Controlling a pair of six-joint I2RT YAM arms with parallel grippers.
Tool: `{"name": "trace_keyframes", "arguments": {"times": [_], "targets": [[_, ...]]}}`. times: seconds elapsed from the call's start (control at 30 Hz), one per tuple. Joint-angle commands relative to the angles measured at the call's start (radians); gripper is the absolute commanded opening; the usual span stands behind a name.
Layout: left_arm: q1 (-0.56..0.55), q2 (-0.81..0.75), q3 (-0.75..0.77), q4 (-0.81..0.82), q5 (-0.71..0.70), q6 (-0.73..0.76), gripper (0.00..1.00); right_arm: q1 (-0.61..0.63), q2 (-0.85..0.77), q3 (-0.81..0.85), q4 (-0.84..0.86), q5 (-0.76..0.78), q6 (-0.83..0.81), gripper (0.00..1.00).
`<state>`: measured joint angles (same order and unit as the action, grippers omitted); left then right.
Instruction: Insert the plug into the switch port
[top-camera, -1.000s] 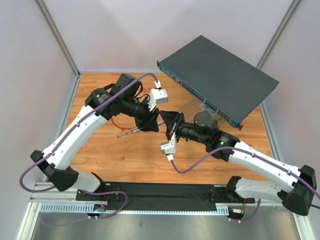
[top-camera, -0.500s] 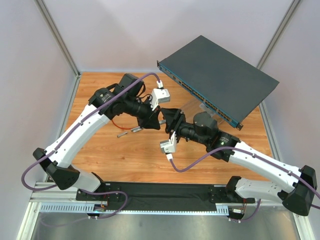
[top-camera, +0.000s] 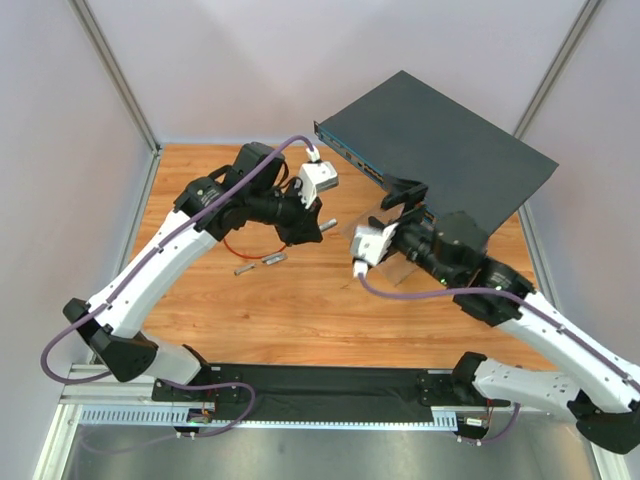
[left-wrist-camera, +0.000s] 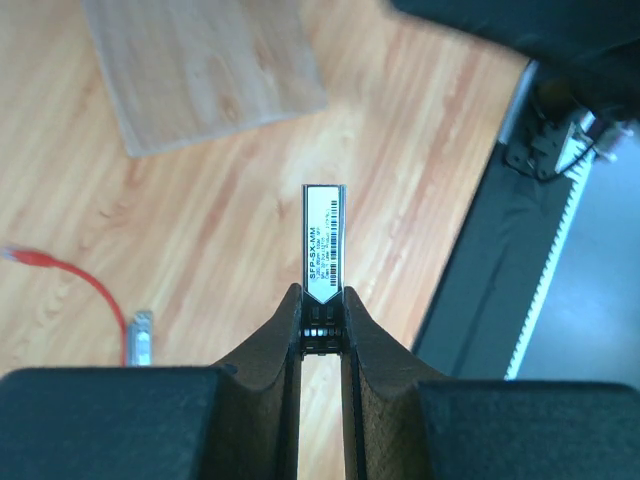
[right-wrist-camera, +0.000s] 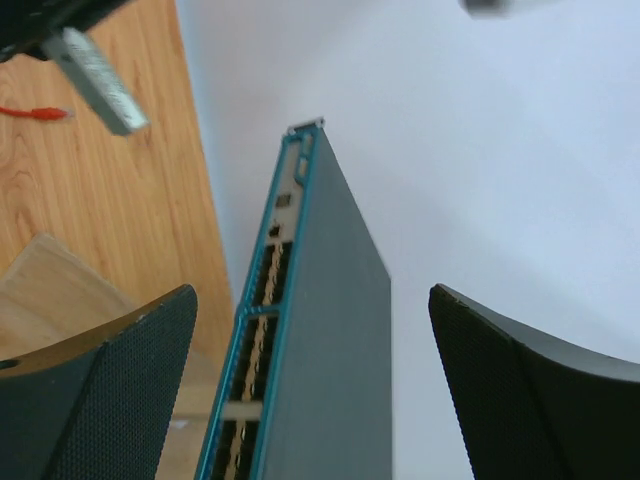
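- left pincer (left-wrist-camera: 323, 300): clamped on the rear end of a labelled SFP transceiver module (left-wrist-camera: 324, 240), which juts straight out past the fingertips above the wooden surface (top-camera: 300, 300).
- right pincer (right-wrist-camera: 311, 300): jaws wide apart, holding nothing, facing the front edge of the switch (top-camera: 440, 140).
- plug (left-wrist-camera: 12, 256): the labelled SFP transceiver module, at the centre of the left wrist view. The left pincer is on it. A grey metal stub (left-wrist-camera: 141, 337) lies just beside a thin red cable on the surface.
- switch port (right-wrist-camera: 268, 268): one of a row of like sockets along the switch's teal-edged front face, centre of the right wrist view.
- handling note (judgement): the plug is already in the left pincer. Hold it by the rear end, leaving the tip proud. Set its long axis square to the port face, match the latch side, and push straight in without side load.
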<state>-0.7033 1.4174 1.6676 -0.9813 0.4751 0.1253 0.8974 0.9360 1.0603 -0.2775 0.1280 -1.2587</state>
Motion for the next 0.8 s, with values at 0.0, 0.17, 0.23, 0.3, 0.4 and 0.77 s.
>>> {"name": "trace_keyframes", "arguments": {"times": [0.0,0.17,0.23,0.3,0.4,0.77], "targets": [[0.002,0.037,0.099,0.050,-0.069,0.020,0.00,-0.078,-0.023,0.182,-0.196,0.073,0.417,1.00],[-0.015,0.149,0.236,0.053,-0.205,0.046,0.00,-0.335,0.023,0.375,-0.408,-0.059,0.795,1.00],[-0.016,0.218,0.285,0.026,-0.236,0.043,0.00,-0.423,0.027,0.418,-0.472,-0.097,0.916,1.00],[-0.016,0.265,0.362,0.009,-0.274,0.039,0.00,-0.474,0.029,0.438,-0.532,-0.155,0.987,1.00],[-0.018,0.356,0.467,-0.022,-0.305,0.037,0.00,-0.569,0.029,0.467,-0.581,-0.209,1.099,1.00],[-0.021,0.568,0.699,-0.123,-0.319,0.085,0.00,-0.969,0.152,0.576,-0.699,-0.516,1.320,0.99]]}}
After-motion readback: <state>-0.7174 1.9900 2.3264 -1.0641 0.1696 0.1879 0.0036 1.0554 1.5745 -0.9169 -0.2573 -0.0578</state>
